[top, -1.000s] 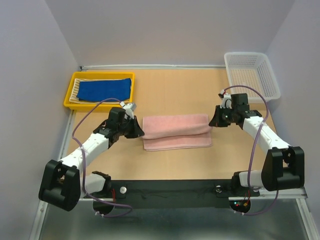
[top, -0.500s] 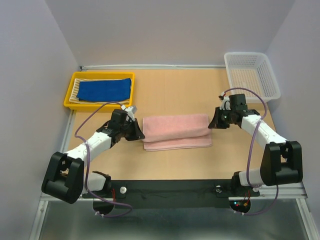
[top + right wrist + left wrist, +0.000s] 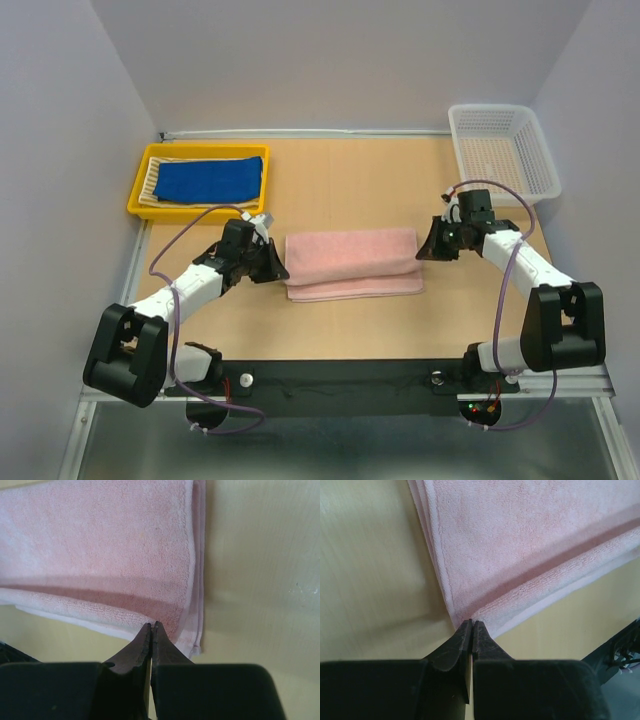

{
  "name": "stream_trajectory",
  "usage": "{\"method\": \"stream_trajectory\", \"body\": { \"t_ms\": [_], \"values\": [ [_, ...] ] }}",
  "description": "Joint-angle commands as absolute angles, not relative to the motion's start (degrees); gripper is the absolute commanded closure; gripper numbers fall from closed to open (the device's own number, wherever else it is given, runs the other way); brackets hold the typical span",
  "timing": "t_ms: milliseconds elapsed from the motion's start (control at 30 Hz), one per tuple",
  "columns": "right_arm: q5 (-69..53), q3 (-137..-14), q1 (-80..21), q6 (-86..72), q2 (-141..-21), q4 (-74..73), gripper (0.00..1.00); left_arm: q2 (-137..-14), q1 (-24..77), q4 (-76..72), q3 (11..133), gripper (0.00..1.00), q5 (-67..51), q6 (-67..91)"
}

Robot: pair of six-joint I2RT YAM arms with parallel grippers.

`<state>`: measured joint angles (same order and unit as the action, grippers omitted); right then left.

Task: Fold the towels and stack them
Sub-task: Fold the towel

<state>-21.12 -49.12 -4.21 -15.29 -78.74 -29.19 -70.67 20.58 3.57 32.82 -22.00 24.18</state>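
two closed pinches: left gripper (image 3: 471,625) and right gripper (image 3: 151,626) each nip an end of the folded pink towel (image 3: 350,255).

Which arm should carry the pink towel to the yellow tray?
Left, likely: left jaws are shut on the left corner of the pink towel, nearest the tray; the right jaws hold its far end, by the basket.

Bright even overhead light; soft shadows; wrist views blurred at bottom.
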Motion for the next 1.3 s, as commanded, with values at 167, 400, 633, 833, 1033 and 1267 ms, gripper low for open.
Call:
{"method": "stream_trajectory", "body": {
  "t_ms": [167,400,633,833,1033,1267],
  "values": [
    [-16.6,-45.8,-3.9,-19.2,-73.5,-30.1,1.00,-67.1,20.6,7.5,34.2,1.00,-20.1,24.2],
    [-15.2,-44.7,-3.8,-20.5,-70.1,-30.1,0.99,-64.6,20.6,8.6,35.1,1.00,-20.0,24.1],
    [-15.4,-41.5,-3.9,-22.8,-68.8,-30.0,0.99,-64.4,20.6,8.9,32.7,1.00,-20.3,25.1],
    [-15.4,-38.8,-3.9,-25.3,-68.1,-28.4,1.00,-63.5,21.8,8.3,30.9,1.00,-20.6,27.7],
    [-16.3,-37.2,-3.9,-26.7,-68.1,-27.7,0.90,-63.1,23.4,8.2,29.3,0.95,-21.2,30.8],
    [-24.3,-34.7,-3.8,-27.4,-57.5,-28.1,0.54,-52.0,25.5,11.0,28.5,0.39,-20.0,35.9]
  ]
}}
